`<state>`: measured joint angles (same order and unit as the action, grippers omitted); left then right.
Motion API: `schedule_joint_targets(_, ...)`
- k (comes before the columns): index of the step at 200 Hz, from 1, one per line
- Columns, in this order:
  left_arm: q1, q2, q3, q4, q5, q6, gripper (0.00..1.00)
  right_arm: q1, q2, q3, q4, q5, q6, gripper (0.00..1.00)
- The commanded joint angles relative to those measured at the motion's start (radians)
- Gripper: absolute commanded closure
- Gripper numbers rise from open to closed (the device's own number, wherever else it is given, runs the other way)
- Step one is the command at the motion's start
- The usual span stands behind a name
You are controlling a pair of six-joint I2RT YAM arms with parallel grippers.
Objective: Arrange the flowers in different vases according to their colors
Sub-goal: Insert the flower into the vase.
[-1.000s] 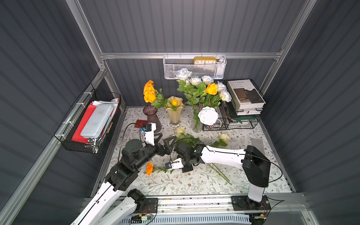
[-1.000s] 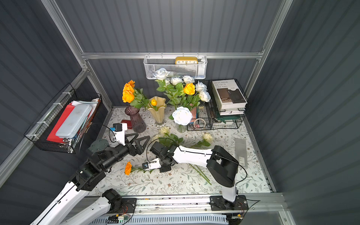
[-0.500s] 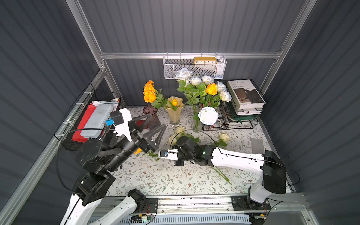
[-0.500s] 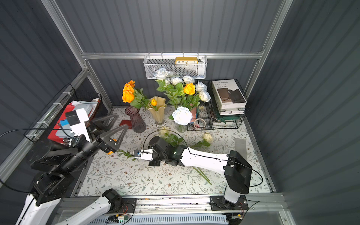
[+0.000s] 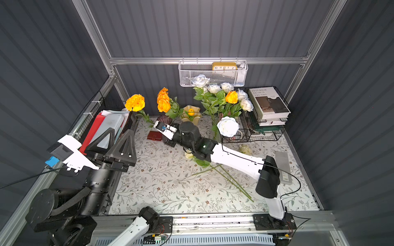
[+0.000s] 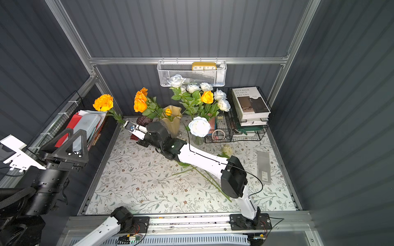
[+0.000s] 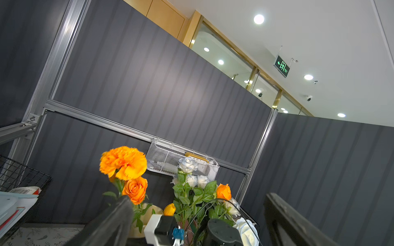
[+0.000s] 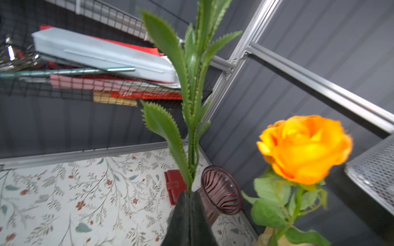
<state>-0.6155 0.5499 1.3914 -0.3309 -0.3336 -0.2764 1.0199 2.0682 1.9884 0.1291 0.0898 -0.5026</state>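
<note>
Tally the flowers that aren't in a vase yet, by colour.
Orange marigold, gripped in the right gripper with jaws shut: 1
Cream roses, lying on the table: 3
Total: 4

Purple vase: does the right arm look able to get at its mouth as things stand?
Likely yes: the right gripper, shut on the stem of the marigold, sits right beside the purple vase, and the right wrist view shows nothing across its mouth.
</note>
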Motion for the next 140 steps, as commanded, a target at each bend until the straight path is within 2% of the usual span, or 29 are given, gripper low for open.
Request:
schedule_joint_targets(1,0.0,-0.004,-0.029,-0.021,-0.021,0.034,0.01,-0.028,0.024,0.094,0.07,0.028,0.007,1.0)
schedule_joint_targets(19,0.0,-0.011,-0.046,-0.023,-0.032,0.041,0.01,-0.053,0.067,0.182,0.057,0.031,-0.02,1.0)
schedule_joint_targets(73,0.0,-0.022,-0.081,-0.034,-0.049,0.06,0.01,-0.138,0.189,0.297,0.157,0.012,-0.062,1.0)
schedule_joint_targets(112,0.001,-0.017,-0.095,-0.031,-0.059,0.075,0.01,-0.174,0.344,0.497,0.141,0.002,-0.106,1.0)
schedule_joint_targets(140,0.001,-0.018,-0.103,-0.033,-0.067,0.082,0.01,-0.212,0.41,0.581,0.115,0.029,-0.061,1.0)
